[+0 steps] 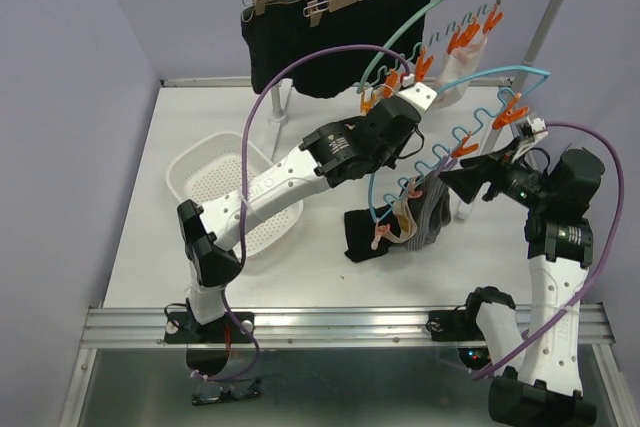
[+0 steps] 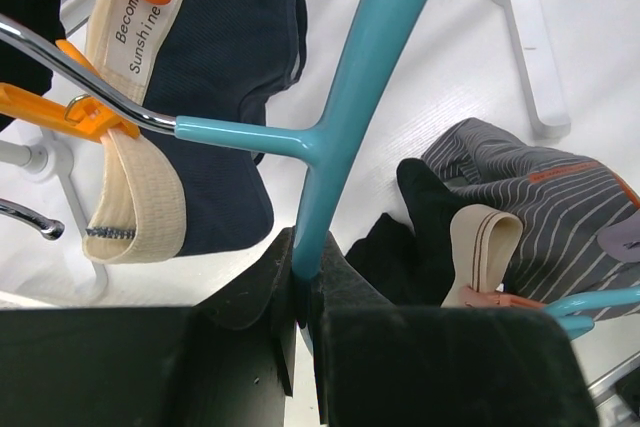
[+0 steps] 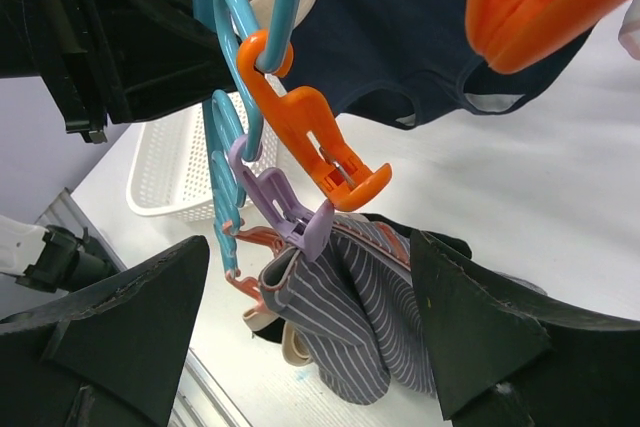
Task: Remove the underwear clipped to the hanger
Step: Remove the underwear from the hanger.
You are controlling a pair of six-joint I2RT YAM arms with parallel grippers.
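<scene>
My left gripper (image 1: pixel 420 95) is shut on the teal clip hanger (image 2: pixel 345 97), its jaws pinching the bar (image 2: pixel 305 269). Navy underwear (image 2: pixel 225 77) with a cream waistband hangs from orange clips (image 2: pixel 75 112). Grey-striped underwear (image 3: pixel 355 312) hangs from a purple clip (image 3: pixel 290 212) and reaches down to the table. My right gripper (image 3: pixel 315 337) is open, with its fingers (image 3: pixel 120 337) on either side of the striped piece, not touching it; it also shows in the top view (image 1: pixel 457 179). A black piece (image 1: pixel 362 232) hangs from pink clips beside it. Two black boxer shorts (image 1: pixel 320 42) hang on wooden hangers at the back.
A white perforated basket (image 1: pixel 190 172) sits on the table left of the arms. A metal rack with a rail and legs (image 1: pixel 545 32) stands at the back right, carrying a second green hanger (image 1: pixel 440 2) with orange clips and a white piece (image 1: pixel 462 67).
</scene>
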